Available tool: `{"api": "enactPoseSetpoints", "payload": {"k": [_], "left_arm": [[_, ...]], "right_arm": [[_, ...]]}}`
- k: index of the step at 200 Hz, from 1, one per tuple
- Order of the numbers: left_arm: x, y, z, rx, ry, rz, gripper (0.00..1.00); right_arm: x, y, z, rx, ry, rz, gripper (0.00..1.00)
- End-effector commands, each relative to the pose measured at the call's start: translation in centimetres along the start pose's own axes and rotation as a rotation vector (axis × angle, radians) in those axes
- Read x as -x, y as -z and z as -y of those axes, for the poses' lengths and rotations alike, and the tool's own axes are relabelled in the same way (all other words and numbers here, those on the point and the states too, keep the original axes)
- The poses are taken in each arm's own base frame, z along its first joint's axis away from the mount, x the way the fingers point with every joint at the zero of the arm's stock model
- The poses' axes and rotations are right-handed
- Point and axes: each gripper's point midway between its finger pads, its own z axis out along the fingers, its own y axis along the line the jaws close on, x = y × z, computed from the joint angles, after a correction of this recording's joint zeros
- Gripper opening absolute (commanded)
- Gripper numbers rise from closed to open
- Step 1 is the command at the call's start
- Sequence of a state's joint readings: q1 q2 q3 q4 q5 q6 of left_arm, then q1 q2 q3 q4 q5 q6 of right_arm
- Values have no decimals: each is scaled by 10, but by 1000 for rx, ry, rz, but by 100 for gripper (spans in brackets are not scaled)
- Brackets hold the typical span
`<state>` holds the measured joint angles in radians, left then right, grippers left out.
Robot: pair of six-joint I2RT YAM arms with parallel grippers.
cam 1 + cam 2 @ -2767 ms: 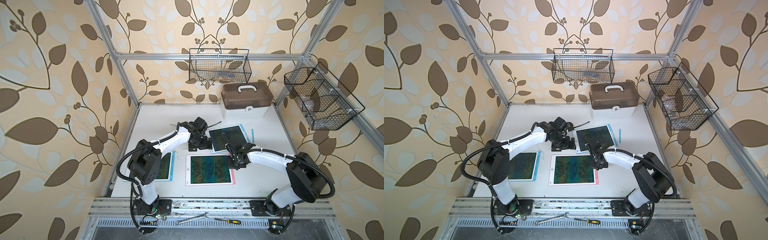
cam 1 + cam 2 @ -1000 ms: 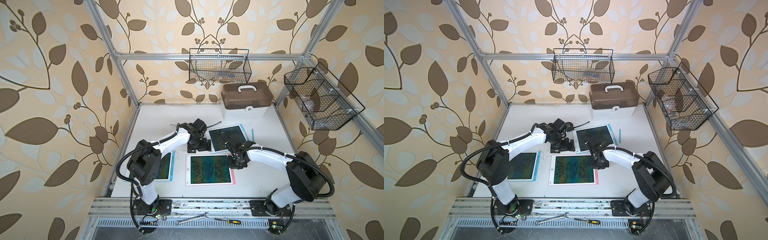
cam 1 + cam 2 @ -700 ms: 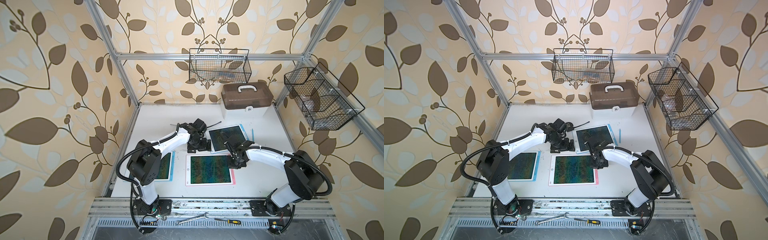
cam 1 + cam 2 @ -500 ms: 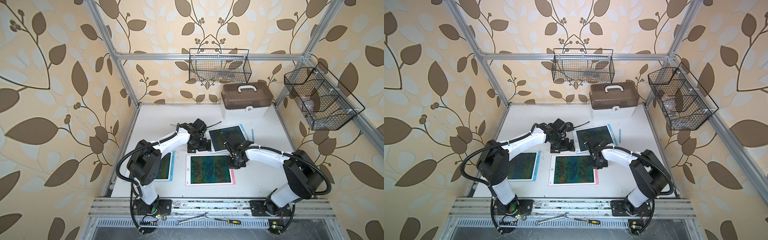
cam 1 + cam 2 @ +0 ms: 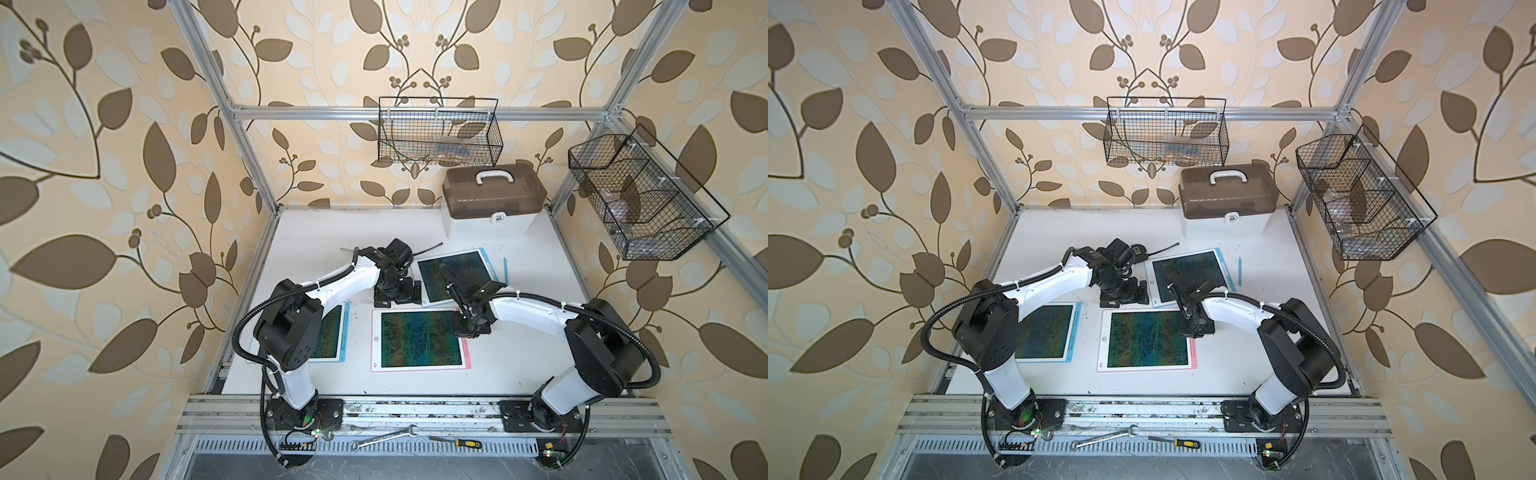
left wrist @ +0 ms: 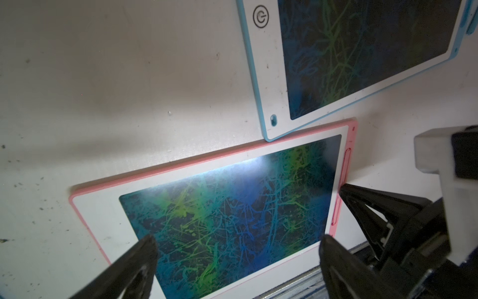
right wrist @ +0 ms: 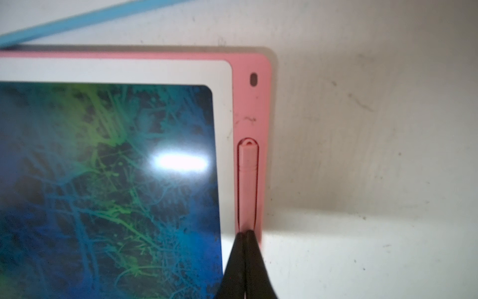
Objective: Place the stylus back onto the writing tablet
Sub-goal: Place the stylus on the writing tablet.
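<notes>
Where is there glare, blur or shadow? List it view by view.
Right wrist view: a white glare patch on the screen of the pink tablet, the edge of the blue tablet blurred, shadow over part of the table. Left wrist view: glare on that screen too, the left gripper soft and dark. Both top views: evenly lit, sharp.

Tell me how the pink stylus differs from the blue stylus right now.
The pink stylus sits in the edge slot of the pink tablet. The blue stylus lies loose on the table beside the blue tablet, apart from it. The shut right gripper has its tips at the pink stylus, while no gripper is near the blue stylus. Both are slim and lie flat.
</notes>
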<state>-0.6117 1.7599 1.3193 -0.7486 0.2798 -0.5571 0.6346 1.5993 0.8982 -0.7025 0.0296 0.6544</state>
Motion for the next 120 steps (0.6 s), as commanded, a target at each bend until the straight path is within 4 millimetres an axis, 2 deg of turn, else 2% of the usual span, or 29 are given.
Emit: {"api": "enactPoseSetpoints", "payload": {"k": [1, 120], "left_arm": [[3, 18, -1, -7, 9, 41, 98], [2, 18, -4, -4, 17, 45, 98]], "right_arm": [[0, -4, -3, -1, -1, -12, 0], [-4, -16, 7, -47, -31, -33, 0]]}}
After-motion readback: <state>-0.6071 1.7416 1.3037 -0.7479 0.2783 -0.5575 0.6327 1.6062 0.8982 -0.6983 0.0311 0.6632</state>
